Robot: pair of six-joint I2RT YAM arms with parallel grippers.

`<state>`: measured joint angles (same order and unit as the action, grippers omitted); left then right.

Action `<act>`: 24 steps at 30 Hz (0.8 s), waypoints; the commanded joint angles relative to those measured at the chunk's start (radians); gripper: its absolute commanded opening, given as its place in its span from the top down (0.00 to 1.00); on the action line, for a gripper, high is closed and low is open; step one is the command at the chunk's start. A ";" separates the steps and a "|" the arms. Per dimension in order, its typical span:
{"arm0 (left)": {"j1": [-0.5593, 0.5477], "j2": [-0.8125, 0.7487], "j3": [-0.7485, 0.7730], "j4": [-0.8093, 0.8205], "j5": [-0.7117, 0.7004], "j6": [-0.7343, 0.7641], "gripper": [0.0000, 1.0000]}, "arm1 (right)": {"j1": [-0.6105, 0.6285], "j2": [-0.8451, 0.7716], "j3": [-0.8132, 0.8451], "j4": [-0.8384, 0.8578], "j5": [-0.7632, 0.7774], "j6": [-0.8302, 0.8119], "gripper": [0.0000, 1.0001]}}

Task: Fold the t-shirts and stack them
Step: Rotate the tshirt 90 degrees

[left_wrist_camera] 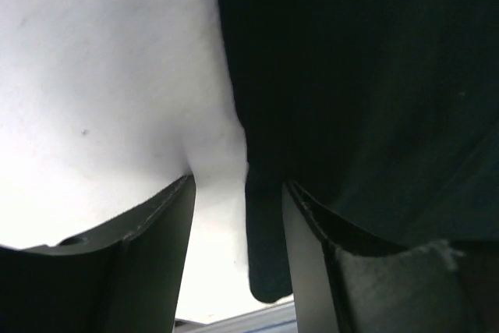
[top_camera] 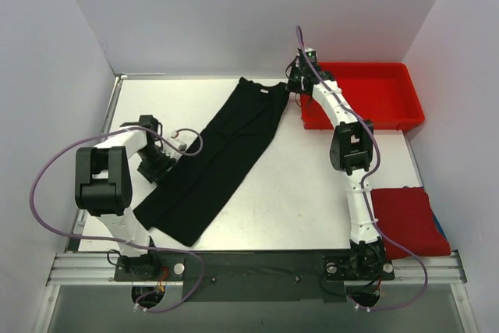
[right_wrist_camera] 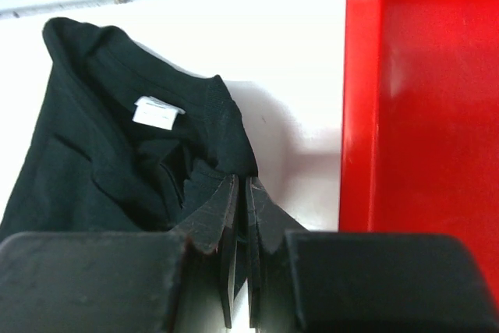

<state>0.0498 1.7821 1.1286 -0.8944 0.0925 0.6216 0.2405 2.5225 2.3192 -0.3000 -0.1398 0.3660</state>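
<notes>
The black t-shirt (top_camera: 222,150) lies as a long strip, slanting from the far middle of the table to the near left. Its collar with a white label (right_wrist_camera: 156,111) points to the far side. My right gripper (top_camera: 294,83) (right_wrist_camera: 242,181) is shut on the cloth by the collar. My left gripper (top_camera: 161,163) (left_wrist_camera: 240,181) is low at the shirt's left edge, its jaws apart. A flap of the black t-shirt (left_wrist_camera: 269,247) hangs between them, beside the right finger (left_wrist_camera: 308,247). The red t-shirt (top_camera: 407,220) lies folded at the near right.
A rigid red tray (top_camera: 390,72) (right_wrist_camera: 421,91) stands at the far right, just to the right of my right gripper. White walls close in the table (top_camera: 296,193) on three sides. The right arm stretches along the table's right half.
</notes>
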 commanded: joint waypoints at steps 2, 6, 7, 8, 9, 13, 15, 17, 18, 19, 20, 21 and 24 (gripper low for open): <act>-0.137 0.048 -0.020 -0.036 0.142 0.013 0.45 | -0.017 0.070 0.114 0.107 -0.011 -0.025 1.00; -0.214 0.066 -0.006 -0.110 0.313 0.009 0.46 | -0.027 0.081 0.129 0.136 0.023 -0.044 1.00; -0.232 0.075 -0.006 -0.132 0.343 0.016 0.46 | -0.030 0.085 0.138 0.140 0.025 -0.044 1.00; -0.255 0.076 -0.007 -0.141 0.386 0.021 0.46 | -0.033 0.085 0.143 0.144 0.040 -0.047 0.99; -0.277 0.076 -0.009 -0.158 0.426 0.030 0.46 | -0.035 0.078 0.144 0.150 0.057 -0.058 0.94; -0.268 0.039 -0.026 -0.196 0.475 0.026 0.46 | -0.030 0.030 0.128 0.213 0.054 -0.156 0.48; -0.220 0.004 -0.036 -0.184 0.400 -0.012 0.45 | -0.027 -0.002 0.123 0.226 0.048 -0.183 0.39; -0.148 -0.019 -0.017 -0.167 0.278 -0.075 0.44 | -0.024 -0.050 0.089 0.255 0.028 -0.205 0.38; -0.124 -0.021 -0.006 -0.167 0.236 -0.112 0.43 | -0.018 -0.088 0.051 0.268 0.002 -0.214 0.37; -0.063 -0.023 0.029 -0.185 0.190 -0.121 0.43 | -0.009 -0.114 0.030 0.278 -0.027 -0.232 0.37; -0.015 -0.024 0.046 -0.205 0.193 -0.118 0.43 | -0.001 -0.166 -0.019 0.282 -0.053 -0.251 0.37; 0.037 -0.033 0.080 -0.243 0.226 -0.114 0.42 | 0.017 -0.194 -0.046 0.274 -0.104 -0.292 0.37; 0.090 -0.113 0.109 -0.325 0.335 -0.031 0.39 | 0.071 -0.377 -0.253 0.251 -0.188 -0.386 0.36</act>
<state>0.0723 1.8042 1.1656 -1.0924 0.3546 0.5423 0.2298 2.4252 2.2280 -0.0822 -0.1833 0.1295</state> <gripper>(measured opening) 0.598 0.635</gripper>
